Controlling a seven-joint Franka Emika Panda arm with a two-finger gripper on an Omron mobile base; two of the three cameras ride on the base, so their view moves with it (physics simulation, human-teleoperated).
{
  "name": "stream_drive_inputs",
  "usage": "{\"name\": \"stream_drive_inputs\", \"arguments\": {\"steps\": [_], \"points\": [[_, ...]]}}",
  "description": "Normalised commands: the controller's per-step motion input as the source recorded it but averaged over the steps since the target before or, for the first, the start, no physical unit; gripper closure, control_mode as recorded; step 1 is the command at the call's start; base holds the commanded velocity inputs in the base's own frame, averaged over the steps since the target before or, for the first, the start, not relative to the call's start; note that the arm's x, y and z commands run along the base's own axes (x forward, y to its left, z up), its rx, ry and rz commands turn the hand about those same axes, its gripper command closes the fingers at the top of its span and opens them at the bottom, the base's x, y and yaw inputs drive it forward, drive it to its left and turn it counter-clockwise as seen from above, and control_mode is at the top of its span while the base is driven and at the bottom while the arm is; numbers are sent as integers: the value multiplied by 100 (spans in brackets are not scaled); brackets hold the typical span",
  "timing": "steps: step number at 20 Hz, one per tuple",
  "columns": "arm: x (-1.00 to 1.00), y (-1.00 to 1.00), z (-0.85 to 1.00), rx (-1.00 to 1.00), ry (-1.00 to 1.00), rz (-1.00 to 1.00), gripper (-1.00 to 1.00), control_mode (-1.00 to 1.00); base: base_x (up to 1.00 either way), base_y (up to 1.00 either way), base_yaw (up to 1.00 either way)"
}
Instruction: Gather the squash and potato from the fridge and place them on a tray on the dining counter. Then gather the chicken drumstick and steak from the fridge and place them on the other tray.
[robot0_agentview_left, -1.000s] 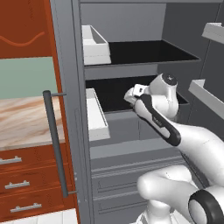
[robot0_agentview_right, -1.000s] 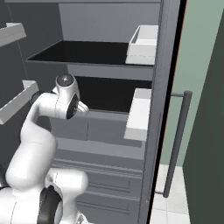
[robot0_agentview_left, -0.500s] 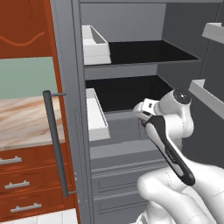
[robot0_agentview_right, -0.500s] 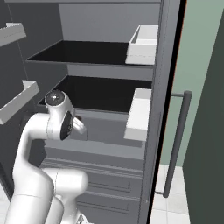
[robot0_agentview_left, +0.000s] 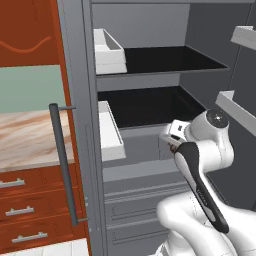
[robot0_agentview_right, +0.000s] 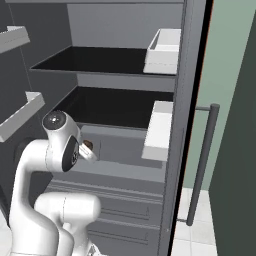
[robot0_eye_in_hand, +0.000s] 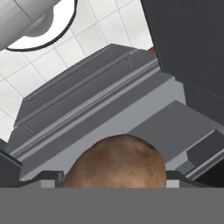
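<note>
A white robot arm stands in front of an open grey fridge (robot0_agentview_left: 150, 100). The fridge has two black shelves, white door bins (robot0_agentview_left: 107, 50) on both doors, and grey drawers (robot0_agentview_right: 125, 200) at the bottom. Its long vertical bar handle (robot0_agentview_left: 64, 165) shows on the left door, with red-brown cabinets (robot0_agentview_left: 30, 30) beyond it.

The arm is folded low, with its hand just in front of the drawer face below the lower shelf. The gripper (robot0_agentview_right: 88, 148) holds the potato (robot0_eye_in_hand: 116, 162), a round brown lump with mottled tan skin, with the jaws set wide around it. From the right base camera the potato appears as a small brown spot at the end of the hand. The hand camera looks down past the potato at the grey drawer fronts and a white tiled floor (robot0_eye_in_hand: 52, 57).
</note>
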Motion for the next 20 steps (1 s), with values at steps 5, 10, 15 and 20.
{"name": "stream_drive_inputs", "arguments": {"steps": [5,10,15,20], "points": [[0,0,0,0,0,0,100,-100,0,0,0],[-1,0,0,0,0,0,100,100,-24,0,0],[0,0,0,0,0,0,100,100,-50,-3,0],[0,0,0,0,0,0,100,100,-56,-1,0]]}}
